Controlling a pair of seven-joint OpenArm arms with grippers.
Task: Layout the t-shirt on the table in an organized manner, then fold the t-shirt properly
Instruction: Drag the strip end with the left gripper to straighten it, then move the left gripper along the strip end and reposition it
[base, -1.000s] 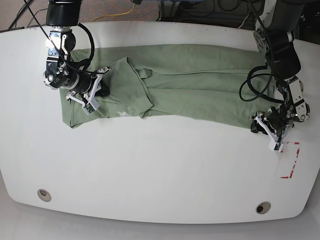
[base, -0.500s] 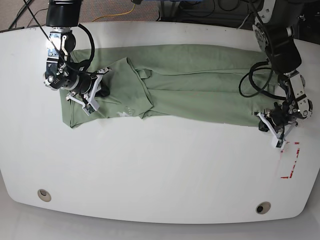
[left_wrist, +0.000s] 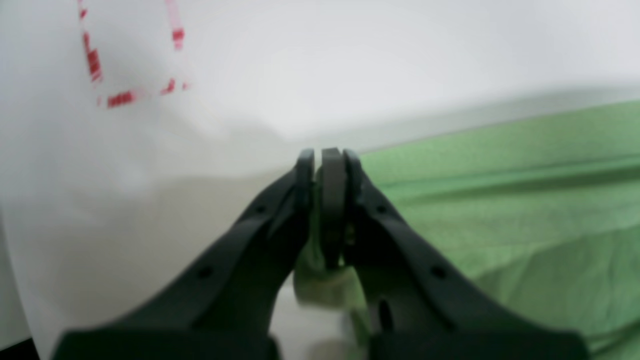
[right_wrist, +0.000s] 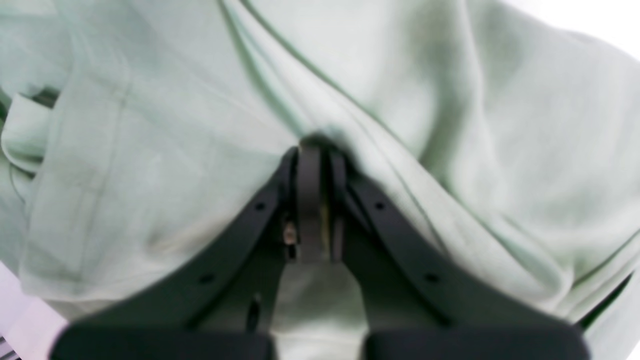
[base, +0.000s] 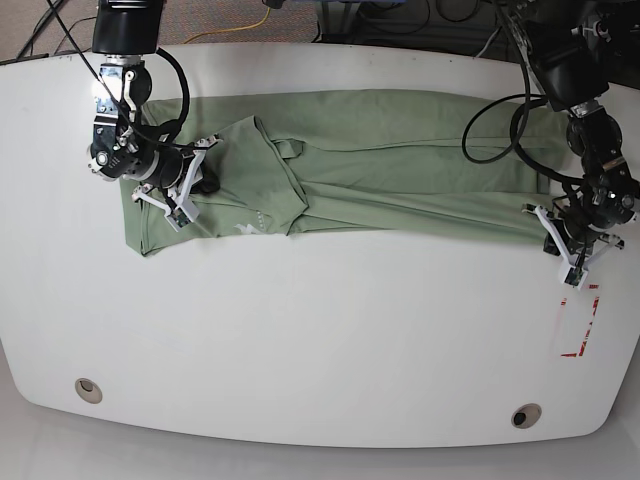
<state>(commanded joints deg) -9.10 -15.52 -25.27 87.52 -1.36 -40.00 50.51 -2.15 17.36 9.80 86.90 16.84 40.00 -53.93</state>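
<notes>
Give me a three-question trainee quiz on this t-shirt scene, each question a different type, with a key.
1. True or false: the left gripper is shut on the edge of the t-shirt.
2. Multiple choice: in the base view, the red tape marks lie
A. under the t-shirt
B. on bare table near the left gripper
C. beside the right gripper
3. Fill in: the t-shirt lies stretched out between the two ____.

Key: 1 true; 2 B; 3 grippers.
</notes>
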